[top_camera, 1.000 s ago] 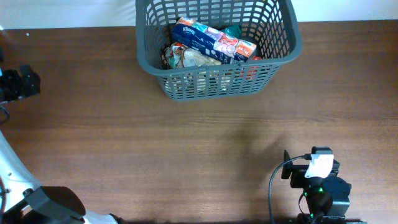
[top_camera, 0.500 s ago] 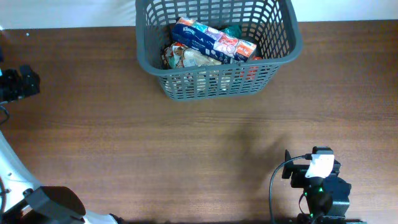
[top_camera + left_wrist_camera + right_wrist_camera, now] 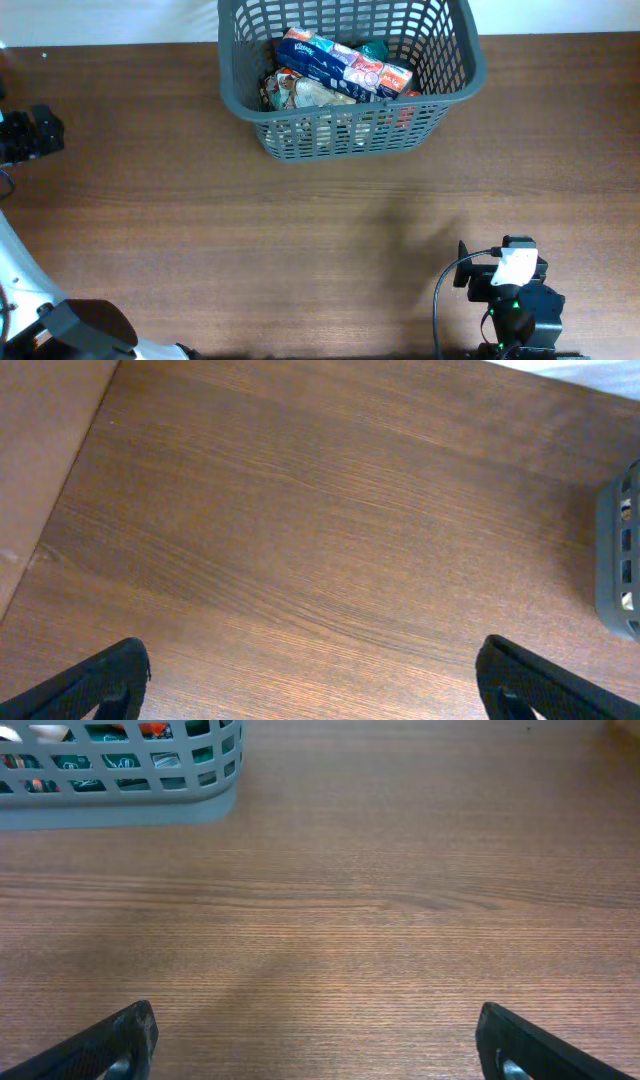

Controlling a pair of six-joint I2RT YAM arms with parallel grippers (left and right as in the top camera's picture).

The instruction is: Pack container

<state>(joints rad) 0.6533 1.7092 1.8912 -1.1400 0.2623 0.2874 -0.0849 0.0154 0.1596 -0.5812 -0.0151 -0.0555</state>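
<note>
The container, a dark grey lattice basket [image 3: 455, 90], stands at the far middle of the table. It holds a blue tissue pack [image 3: 335, 62] and several snack packets [image 3: 300, 92]. Its corner shows in the right wrist view [image 3: 150, 805] and its edge in the left wrist view [image 3: 620, 560]. My left gripper [image 3: 315, 680] is open and empty over bare table at the far left; in the overhead view it is at the left edge [image 3: 30, 135]. My right gripper [image 3: 320, 1045] is open and empty over bare table near the front right; the overhead view shows it there [image 3: 510, 280].
The wooden table [image 3: 300, 230] runs the width of the view. Its left edge shows in the left wrist view [image 3: 70, 470]. A white surface [image 3: 100, 20] lies behind the table.
</note>
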